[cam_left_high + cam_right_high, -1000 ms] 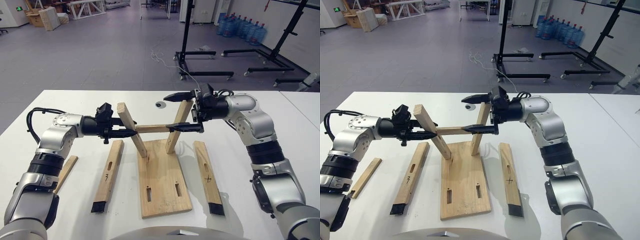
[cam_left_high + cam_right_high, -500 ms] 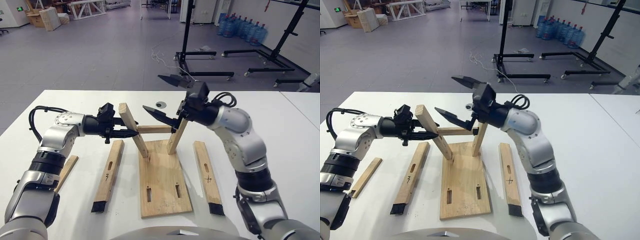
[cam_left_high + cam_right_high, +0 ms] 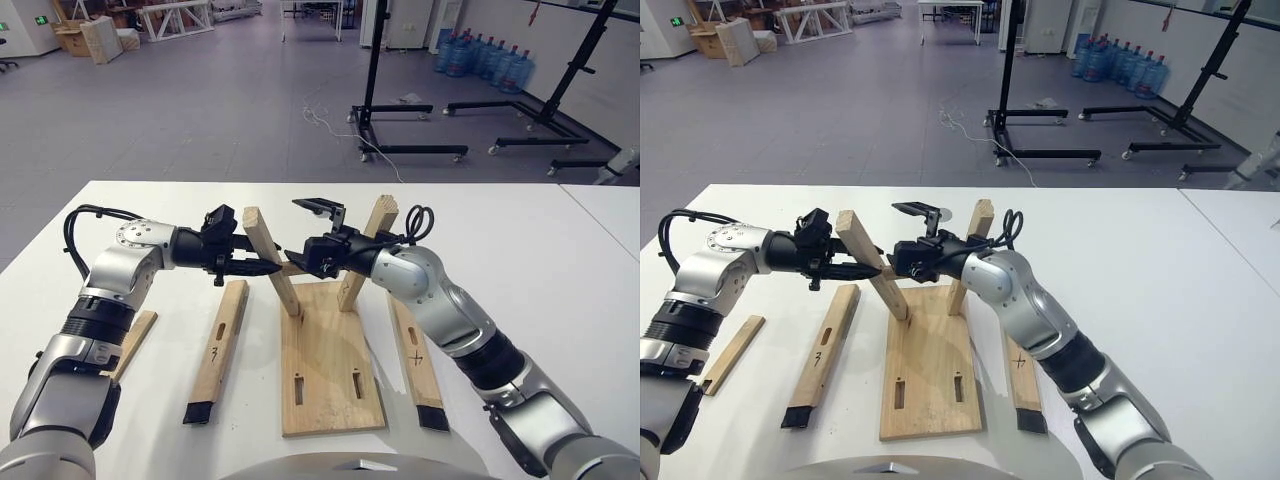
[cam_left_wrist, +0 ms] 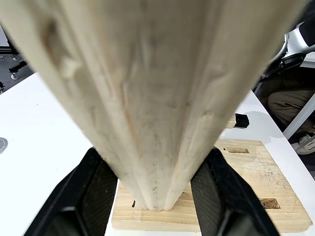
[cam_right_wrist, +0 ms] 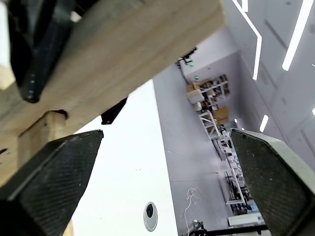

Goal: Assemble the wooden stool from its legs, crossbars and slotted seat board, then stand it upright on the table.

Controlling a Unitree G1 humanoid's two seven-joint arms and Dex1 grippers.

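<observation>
Left wrist view shows left gripper clamping the leg

Obstacles and free room on the table. At mid-table, the gap between the left upright leg and the right upright leg is taken up by the right gripper, its fingers spread. The left gripper, clamped on the left upright leg, bars that leg's side toward the left edge. Two flat loose legs flank the seat board, with narrow bare strips between. A short stick lies near the left edge. There is broad open surface toward the right and far edges.
</observation>
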